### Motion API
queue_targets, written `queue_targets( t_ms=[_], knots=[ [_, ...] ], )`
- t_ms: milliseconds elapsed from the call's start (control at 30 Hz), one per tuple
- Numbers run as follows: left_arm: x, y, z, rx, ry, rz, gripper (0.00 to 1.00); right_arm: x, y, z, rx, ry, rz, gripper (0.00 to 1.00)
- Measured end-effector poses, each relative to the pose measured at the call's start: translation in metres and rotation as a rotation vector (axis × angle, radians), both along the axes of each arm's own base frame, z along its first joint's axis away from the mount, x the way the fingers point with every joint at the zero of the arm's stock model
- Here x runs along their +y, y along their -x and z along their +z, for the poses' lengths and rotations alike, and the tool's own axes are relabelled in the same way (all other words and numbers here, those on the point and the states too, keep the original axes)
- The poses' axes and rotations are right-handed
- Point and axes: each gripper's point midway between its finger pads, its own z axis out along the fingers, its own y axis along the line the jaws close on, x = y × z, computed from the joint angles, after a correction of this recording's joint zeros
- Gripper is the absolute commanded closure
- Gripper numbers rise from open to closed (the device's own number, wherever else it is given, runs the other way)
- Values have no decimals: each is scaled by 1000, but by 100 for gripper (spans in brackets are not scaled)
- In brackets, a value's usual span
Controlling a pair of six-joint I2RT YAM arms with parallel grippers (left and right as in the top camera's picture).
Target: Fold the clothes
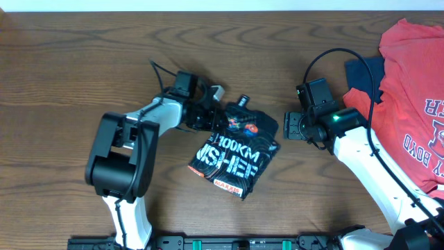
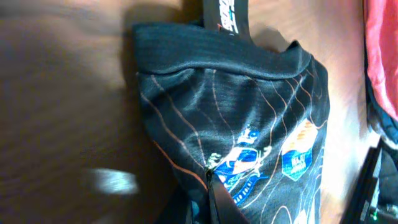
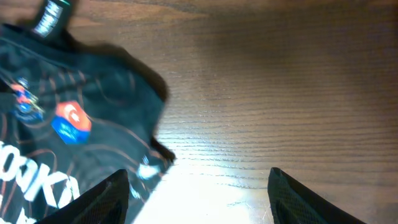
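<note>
**Black 100KM shirt (image 1: 234, 153), roughly folded, centre of frame**

Lying on wooden surface (image 1: 69, 62), lettering up. Left end effector (image 1: 210, 115) at upper-left edge of the bundle, clamped shut on the fabric. Right end effector (image 1: 292, 127) right of centre, near the shirt, fingers spread wide over bare wood, holding nothing. Red garment (image 1: 416, 90) at right edge.

Left pincer (image 1: 219, 112) fully closed, right pincer (image 3: 198, 186) spread wide apart.
</note>
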Motion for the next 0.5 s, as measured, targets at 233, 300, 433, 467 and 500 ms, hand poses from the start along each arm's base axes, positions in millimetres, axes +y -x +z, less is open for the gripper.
queue_targets(
  t_ms=[233,300,433,467,500],
  knots=[
    [65,-39,13,-38,4,179,94,0,0,0,0,0,0,31],
    [90,-54,23,-69,7,247,94,0,0,0,0,0,0,31],
    [136,-71,33,-76,13,380,94,0,0,0,0,0,0,31],
    [150,-73,32,-62,15,425,94,0,0,0,0,0,0,30],
    [161,-74,32,-48,15,461,94,0,0,0,0,0,0,30]
  ],
)
